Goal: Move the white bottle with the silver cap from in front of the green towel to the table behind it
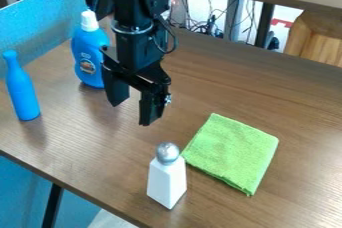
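Note:
The black gripper (135, 109) hangs over the left middle of the table, its two fingers spread apart with nothing between them. Behind it and to its left stands a blue detergent bottle (89, 57) with a white cap, partly covered by the arm. A slim blue bottle (22, 89) stands upright at the far left. Nearer the camera, below and right of the gripper, is a white shaker (166, 182) with a silver round top. A folded green cloth (232, 152) lies flat just right of the shaker.
The brown wooden table (267, 92) has its front left edge running diagonally below the bottles and shaker. A light blue panel (43, 22) borders the back left. Cables and a wooden piece (317, 37) are beyond the back edge.

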`<move>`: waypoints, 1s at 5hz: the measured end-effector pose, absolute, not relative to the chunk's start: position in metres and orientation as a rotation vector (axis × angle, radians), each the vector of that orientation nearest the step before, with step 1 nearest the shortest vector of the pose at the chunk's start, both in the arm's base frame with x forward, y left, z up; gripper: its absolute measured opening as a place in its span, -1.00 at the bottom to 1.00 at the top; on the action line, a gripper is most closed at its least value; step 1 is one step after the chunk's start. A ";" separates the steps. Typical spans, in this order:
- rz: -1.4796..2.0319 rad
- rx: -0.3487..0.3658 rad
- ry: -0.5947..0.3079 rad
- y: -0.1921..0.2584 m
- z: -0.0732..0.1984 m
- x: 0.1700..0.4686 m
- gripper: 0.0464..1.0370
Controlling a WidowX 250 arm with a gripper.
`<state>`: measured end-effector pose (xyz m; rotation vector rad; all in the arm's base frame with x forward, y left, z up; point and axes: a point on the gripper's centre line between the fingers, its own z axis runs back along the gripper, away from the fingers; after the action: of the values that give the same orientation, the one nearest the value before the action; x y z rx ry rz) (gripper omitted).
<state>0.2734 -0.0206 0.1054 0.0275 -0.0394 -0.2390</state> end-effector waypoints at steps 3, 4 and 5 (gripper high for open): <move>-0.264 0.008 -0.080 -0.022 0.135 0.258 0.93; -0.268 0.017 -0.099 -0.021 0.141 0.243 0.93; -0.334 0.015 -0.080 -0.049 0.130 0.227 0.93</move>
<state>0.2271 -0.0489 0.1299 0.0153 -0.0797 -0.3340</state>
